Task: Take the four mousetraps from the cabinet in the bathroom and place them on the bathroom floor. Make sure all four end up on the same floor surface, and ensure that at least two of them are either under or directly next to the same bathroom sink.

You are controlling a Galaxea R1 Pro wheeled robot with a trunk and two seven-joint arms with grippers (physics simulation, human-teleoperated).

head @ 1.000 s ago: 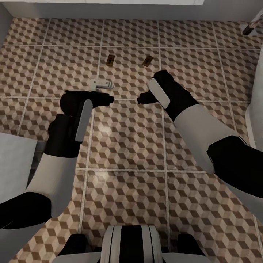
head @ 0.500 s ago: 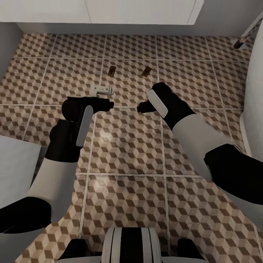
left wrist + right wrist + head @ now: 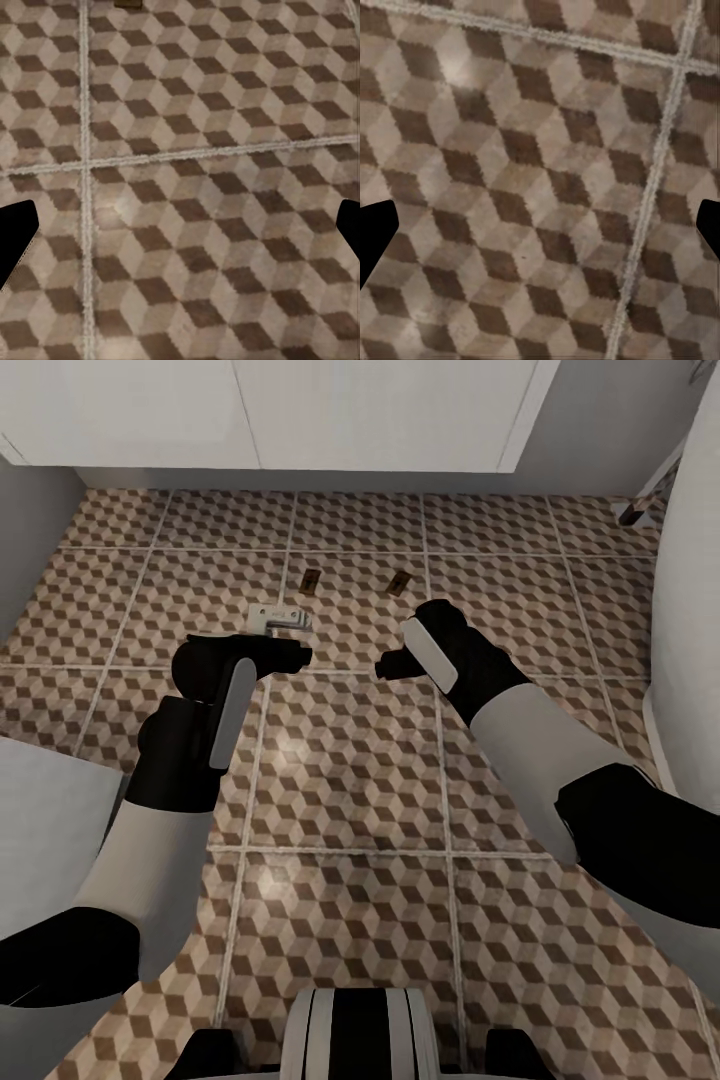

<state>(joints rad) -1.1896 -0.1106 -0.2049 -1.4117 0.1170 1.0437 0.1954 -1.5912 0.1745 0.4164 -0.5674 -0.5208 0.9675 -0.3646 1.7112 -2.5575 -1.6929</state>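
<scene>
Both the left gripper (image 3: 180,232) and right gripper (image 3: 540,229) hang with jaws apart and empty over the bathroom floor (image 3: 350,760). Two mousetraps (image 3: 309,579) (image 3: 399,583) lie flat beyond the jaws; driving forward carelessly could knock them away.

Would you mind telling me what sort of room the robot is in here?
Probably a bathroom: patterned tiled floor, white cabinet doors along the far wall, and a white rounded fixture at the right edge. Two mousetraps lie on the tiles.
</scene>
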